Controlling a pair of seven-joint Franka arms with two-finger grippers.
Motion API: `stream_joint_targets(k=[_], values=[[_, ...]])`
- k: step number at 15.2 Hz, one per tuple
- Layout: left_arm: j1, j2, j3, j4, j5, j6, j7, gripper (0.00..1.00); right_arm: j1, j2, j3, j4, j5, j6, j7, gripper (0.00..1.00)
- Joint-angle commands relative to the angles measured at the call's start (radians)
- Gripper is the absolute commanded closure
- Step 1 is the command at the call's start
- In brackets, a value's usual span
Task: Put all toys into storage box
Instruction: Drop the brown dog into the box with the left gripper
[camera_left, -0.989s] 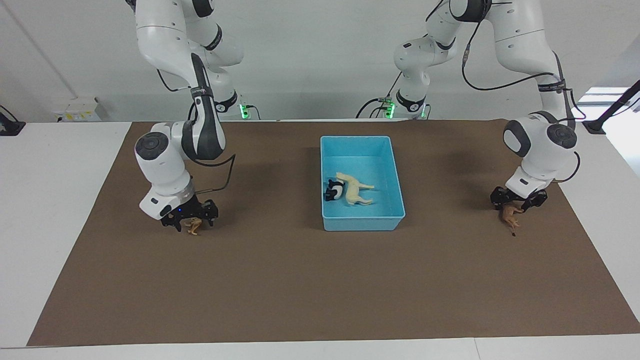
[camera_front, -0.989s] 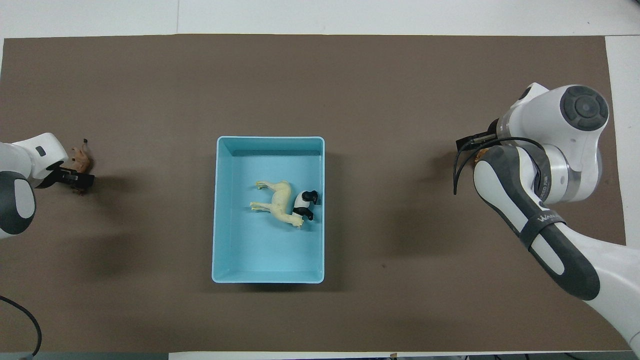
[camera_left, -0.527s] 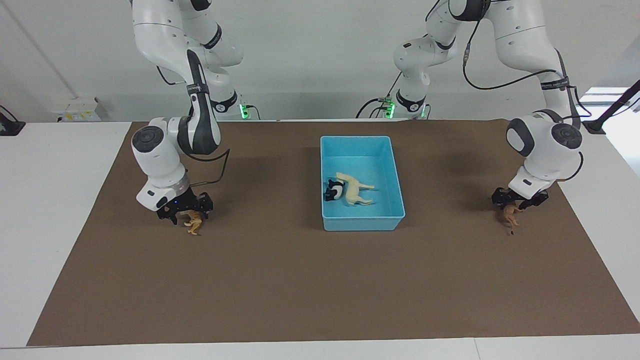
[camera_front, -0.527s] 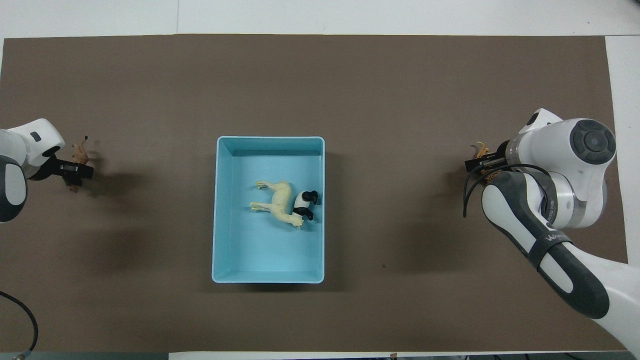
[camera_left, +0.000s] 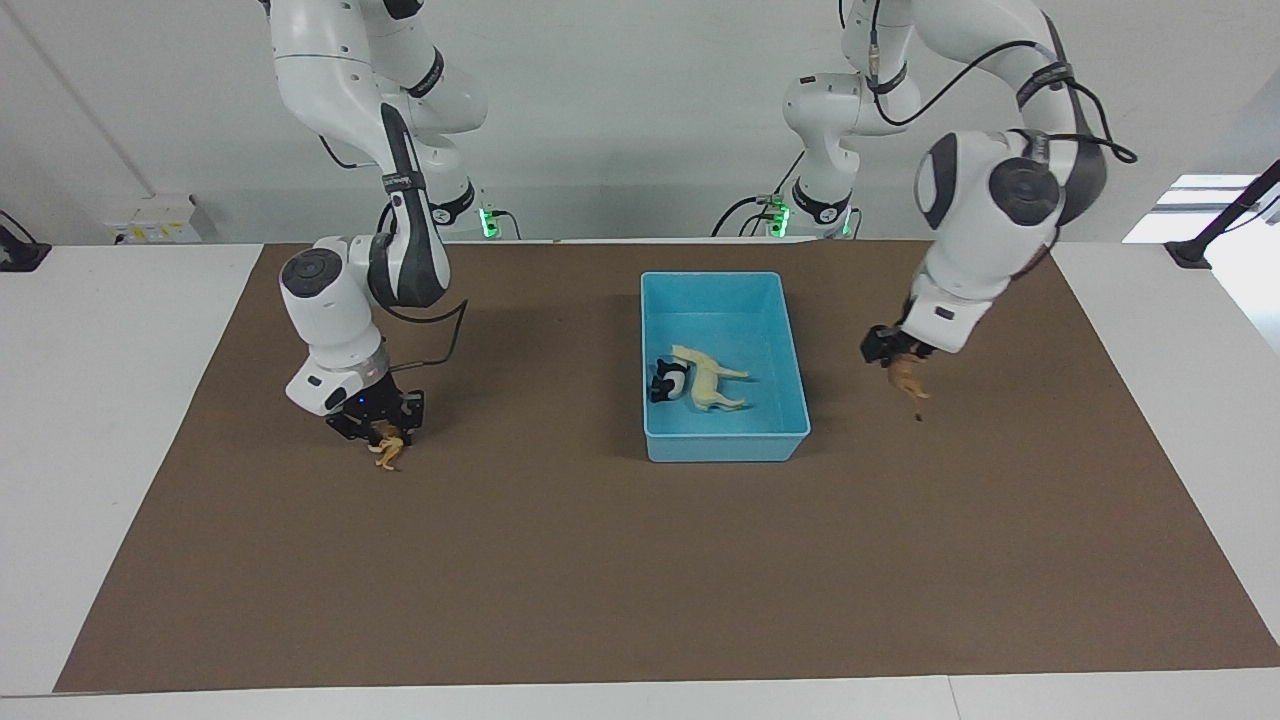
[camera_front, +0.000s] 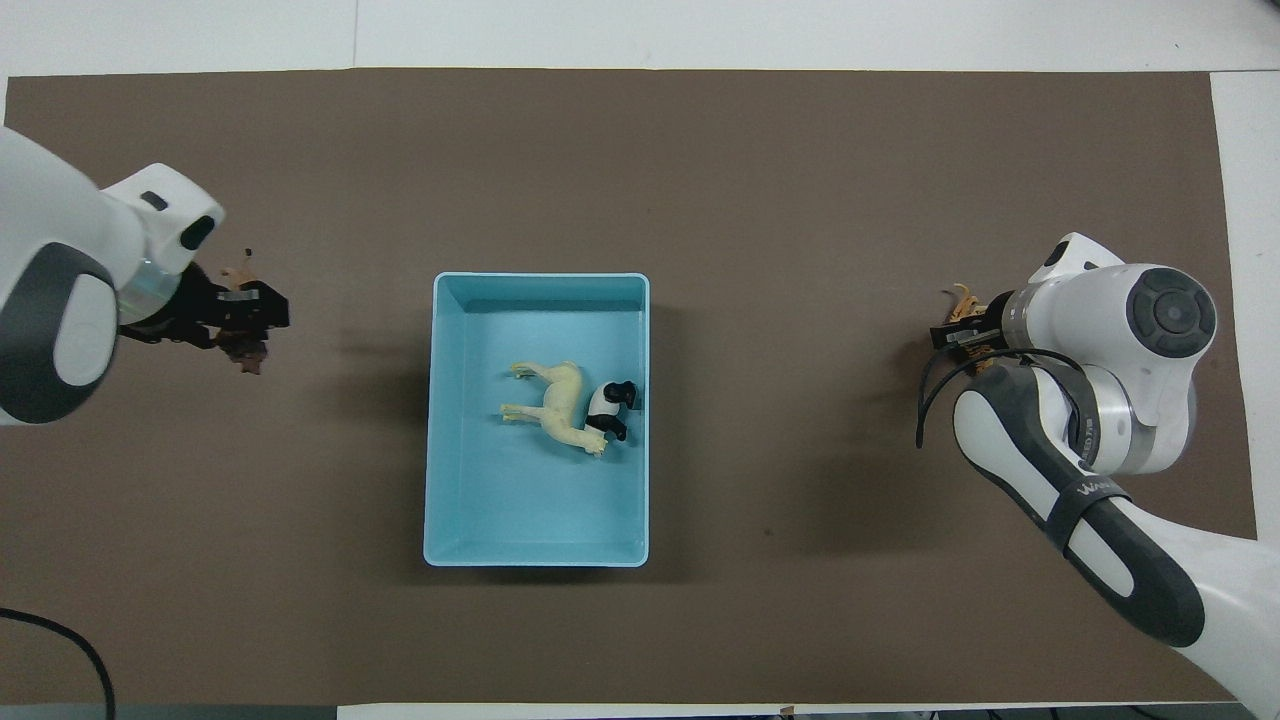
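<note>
Aloft, left tool (camera_left: 897, 362) clamps the lion (camera_left: 907, 379) — right tool (camera_left: 383, 432) pinches the tiger (camera_left: 386, 450) at mat level.

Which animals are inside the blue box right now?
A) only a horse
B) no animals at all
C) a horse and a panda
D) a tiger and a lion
C: a cream horse and a black-and-white panda lie side by side on the floor of the blue box, with no other toy in it.
</note>
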Motion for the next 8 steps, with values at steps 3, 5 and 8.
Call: stream_joint_targets(k=[3,5,8], values=[[-0.203,-0.037,0.021,-0.12,-0.036,0.149,-0.34,0.8,-0.005,-0.007,0.006,0.033,0.001,-0.065,-0.021,1.0],[-0.236,-0.054,0.021,-0.159,-0.036,0.199,-0.39,0.0,-0.003,-0.013,0.014,0.112,0.001,-0.191,-0.017,1.0],[-0.231,-0.06,0.024,-0.144,-0.036,0.152,-0.379,0.0,0.038,-0.02,0.018,0.27,0.003,-0.399,0.024,1.0]])
